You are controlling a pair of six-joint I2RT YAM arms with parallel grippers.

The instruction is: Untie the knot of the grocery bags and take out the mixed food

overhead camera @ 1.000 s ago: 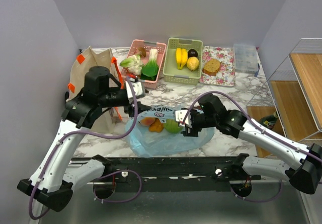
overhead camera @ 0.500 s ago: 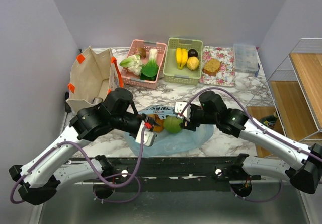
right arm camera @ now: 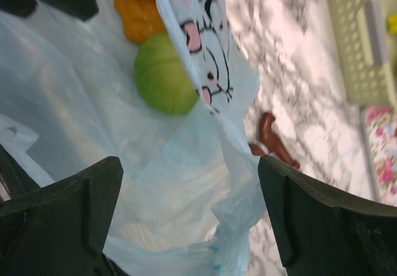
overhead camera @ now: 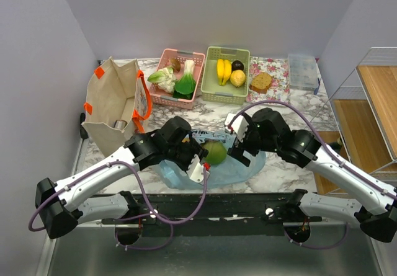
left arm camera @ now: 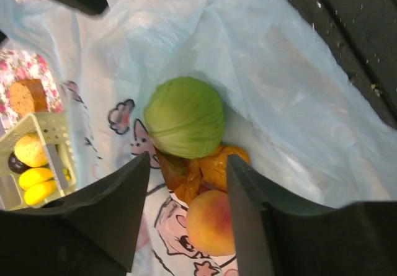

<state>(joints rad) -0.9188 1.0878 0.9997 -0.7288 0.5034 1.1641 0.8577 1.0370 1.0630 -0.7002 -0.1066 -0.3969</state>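
The light blue grocery bag lies with its mouth open at the table's near middle. No knot shows. Inside it are a green cabbage, orange pieces and a peach. My left gripper is open above the bag's mouth. Its fingers are above the peach, not touching it. My right gripper is wide open over the bag's right side, with loose blue plastic between the jaws. From that side I see the cabbage further in.
A beige tote with orange handles stands at the left. At the back are a pink basket, a green basket with bananas, a floral tray with bread and a clear box. A small brown piece lies beside the bag.
My left arm came down over the bag, and its gripper is now above the peach. My right gripper's jaws spread wide.
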